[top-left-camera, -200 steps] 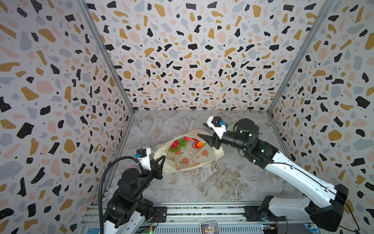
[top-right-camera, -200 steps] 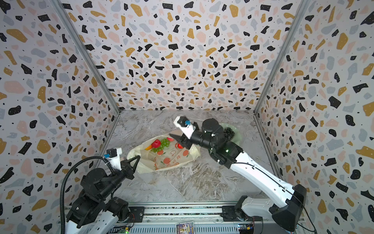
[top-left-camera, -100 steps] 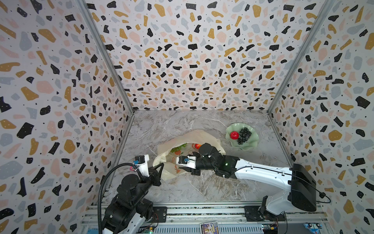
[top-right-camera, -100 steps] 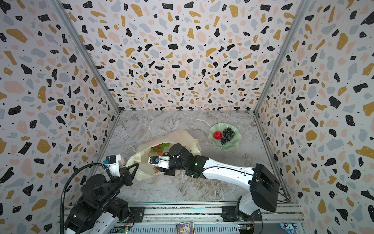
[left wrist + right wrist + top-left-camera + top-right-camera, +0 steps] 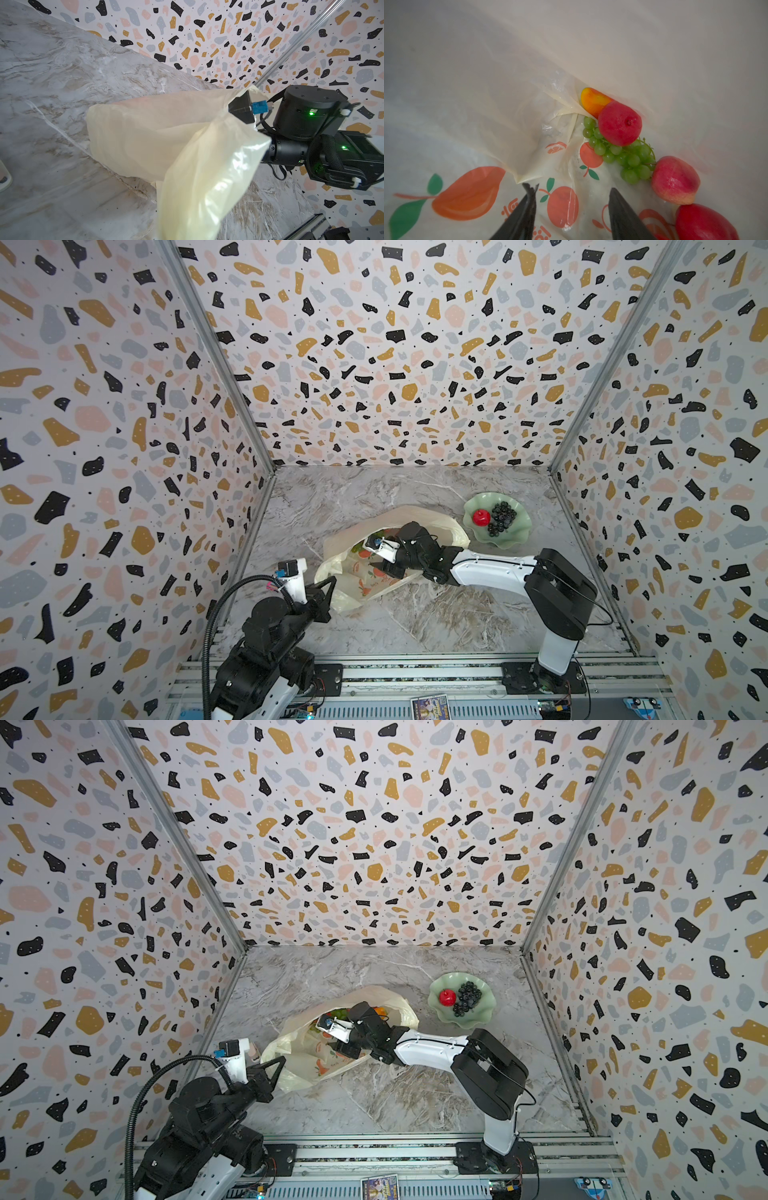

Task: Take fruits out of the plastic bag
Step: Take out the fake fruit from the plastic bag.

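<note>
Right jaws stood parted, empty, inside the bag (image 5: 432,520), which lay on the table (image 5: 415,614). Left jaws were closed, apparently pinching its near rim. Contents: mango (image 5: 593,101), red apples (image 5: 619,123), green grapes (image 5: 623,158). All looked light, hard, glossy, apt to roll; best taken across an apple's middle, clear of the thin, soft film. Dish (image 5: 519,537) nearby held one apple (image 5: 481,517), dark grapes (image 5: 501,517). Red print (image 5: 510,207) on the bag was partly covered, unreadable.
</note>
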`<state>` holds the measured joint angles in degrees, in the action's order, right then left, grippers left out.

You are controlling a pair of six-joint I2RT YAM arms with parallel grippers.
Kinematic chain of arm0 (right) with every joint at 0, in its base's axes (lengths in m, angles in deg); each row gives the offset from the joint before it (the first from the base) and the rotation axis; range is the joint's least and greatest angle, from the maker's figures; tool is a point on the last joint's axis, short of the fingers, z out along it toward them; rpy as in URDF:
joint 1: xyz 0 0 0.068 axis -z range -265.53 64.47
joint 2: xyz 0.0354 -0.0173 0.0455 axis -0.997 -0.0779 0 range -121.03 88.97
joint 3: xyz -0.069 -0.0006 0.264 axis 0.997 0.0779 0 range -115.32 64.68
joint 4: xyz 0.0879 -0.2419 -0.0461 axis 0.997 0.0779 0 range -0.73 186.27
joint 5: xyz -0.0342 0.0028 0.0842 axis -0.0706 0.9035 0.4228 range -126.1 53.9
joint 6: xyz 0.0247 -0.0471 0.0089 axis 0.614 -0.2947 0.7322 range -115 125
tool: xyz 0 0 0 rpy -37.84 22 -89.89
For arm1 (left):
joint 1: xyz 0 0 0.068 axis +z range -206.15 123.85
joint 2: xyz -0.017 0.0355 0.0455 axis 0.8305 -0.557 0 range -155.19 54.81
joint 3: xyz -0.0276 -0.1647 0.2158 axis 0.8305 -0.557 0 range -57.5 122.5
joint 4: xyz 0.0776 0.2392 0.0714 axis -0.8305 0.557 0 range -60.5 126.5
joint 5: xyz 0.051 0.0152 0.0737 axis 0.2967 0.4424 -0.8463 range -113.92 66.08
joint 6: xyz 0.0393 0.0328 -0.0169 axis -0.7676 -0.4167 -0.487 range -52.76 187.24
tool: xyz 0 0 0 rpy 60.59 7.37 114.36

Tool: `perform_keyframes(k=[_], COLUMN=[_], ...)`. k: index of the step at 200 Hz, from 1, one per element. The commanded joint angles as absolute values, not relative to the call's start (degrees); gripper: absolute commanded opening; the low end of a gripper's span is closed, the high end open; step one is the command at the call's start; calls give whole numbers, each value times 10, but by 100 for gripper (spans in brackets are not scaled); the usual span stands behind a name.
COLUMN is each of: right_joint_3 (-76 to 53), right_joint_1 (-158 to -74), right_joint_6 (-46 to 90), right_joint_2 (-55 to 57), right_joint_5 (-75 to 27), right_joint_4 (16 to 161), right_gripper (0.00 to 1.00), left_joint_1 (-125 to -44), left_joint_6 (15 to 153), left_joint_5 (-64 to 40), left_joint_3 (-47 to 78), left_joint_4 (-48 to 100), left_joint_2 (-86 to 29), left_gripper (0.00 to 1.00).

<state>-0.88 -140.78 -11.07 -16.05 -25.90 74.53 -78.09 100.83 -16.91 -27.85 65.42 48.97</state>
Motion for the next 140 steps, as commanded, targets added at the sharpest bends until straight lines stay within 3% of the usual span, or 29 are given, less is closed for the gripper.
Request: perform_keyframes(k=[1, 61, 140], right_joint_3=[-43, -61, -128], right_joint_1=[-1412, -1413, -1406], right_joint_6=[-53, 39, 166], right_joint_2=[-179, -245, -337], right_joint_5=[-280, -321, -313], right_joint_4=[705, 612, 545], right_gripper=[63, 78, 84], left_joint_1=[-783, -783, -782], left_joint_6=[1013, 1013, 1014], left_joint_5=[-176, -175, -174], left_joint_3=[-284, -285, -288], left_joint_4=[643, 640, 639], left_joint_2=[498, 495, 495], left_gripper=[0, 0, 0])
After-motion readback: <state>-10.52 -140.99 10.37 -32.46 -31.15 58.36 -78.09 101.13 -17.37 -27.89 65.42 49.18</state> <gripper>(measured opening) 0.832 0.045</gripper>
